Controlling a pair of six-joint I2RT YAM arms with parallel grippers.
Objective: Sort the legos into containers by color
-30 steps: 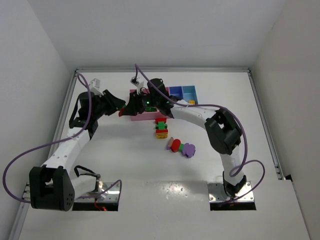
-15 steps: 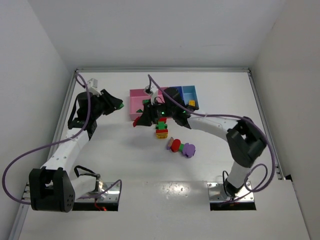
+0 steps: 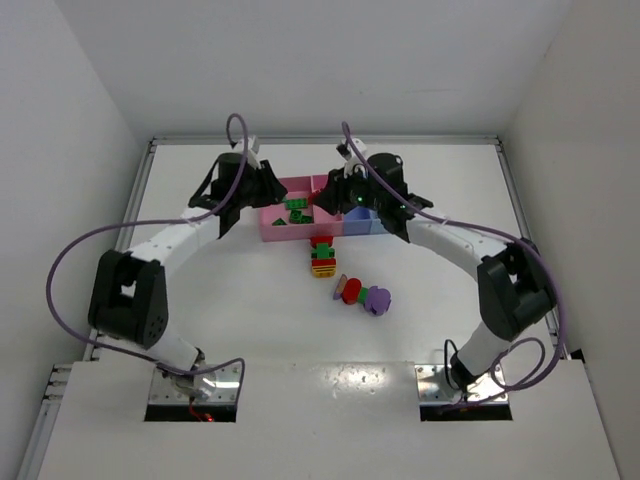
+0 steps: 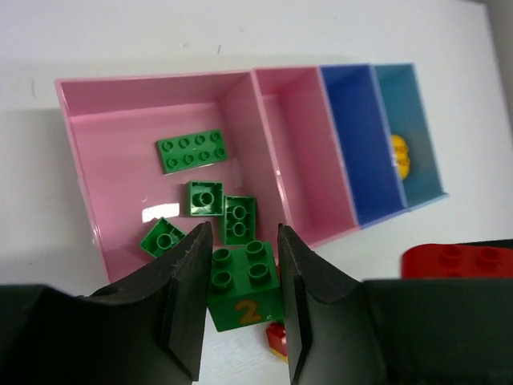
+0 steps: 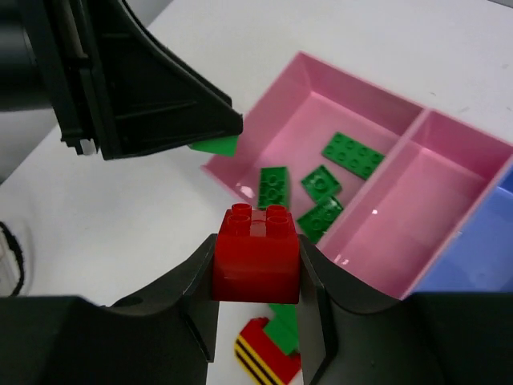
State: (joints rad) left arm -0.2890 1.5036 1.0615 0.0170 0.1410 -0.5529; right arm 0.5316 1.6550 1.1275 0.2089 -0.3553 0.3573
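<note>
The green brick marked "2" (image 4: 244, 285) sits pinched between my left gripper (image 4: 243, 233) fingers, held above the left part of the wide pink bin (image 4: 112, 132), where four loose green bricks (image 4: 191, 150) lie on the floor. My right gripper (image 5: 258, 253) is clamped on a red brick (image 5: 256, 257), studs up, hanging over the pink bins, near the divider between them. Beside the wide pink bin come the narrow pink bin (image 4: 300, 144), the purple-blue bin (image 4: 357, 136) and the light blue bin (image 4: 413, 104), which holds a yellow piece (image 4: 401, 155). From above, both my arms reach far forward and curve inward, left arm (image 3: 170, 235) from the left and right arm (image 3: 450, 235) from the right, wrists tipped down and facing each other across the bins. On the table nearer my bases stand a red, green and yellow clump (image 3: 323, 257) and, apart from it, a red and purple clump (image 3: 362, 295).
</note>
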